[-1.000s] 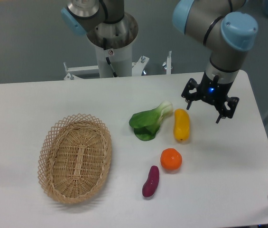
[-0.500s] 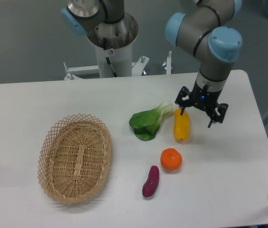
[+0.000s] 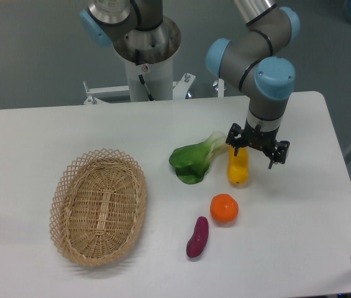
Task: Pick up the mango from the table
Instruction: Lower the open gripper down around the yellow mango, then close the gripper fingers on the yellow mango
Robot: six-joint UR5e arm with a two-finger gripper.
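Note:
The mango is a long yellow-orange fruit lying on the white table, right of centre. My gripper is open and hangs just above the mango's far end, a little to its right. One finger stands over the mango's top end and the other finger is to the right of it. The gripper body hides the mango's upper tip. Nothing is held.
A green bok choy lies just left of the mango. A round orange sits below the mango and a purple sweet potato below that. A wicker basket stands at the left. The robot base is behind the table.
The arm has swung left and the gripper has moved left from the table's right side to just over the mango's far end. The objects have not moved.

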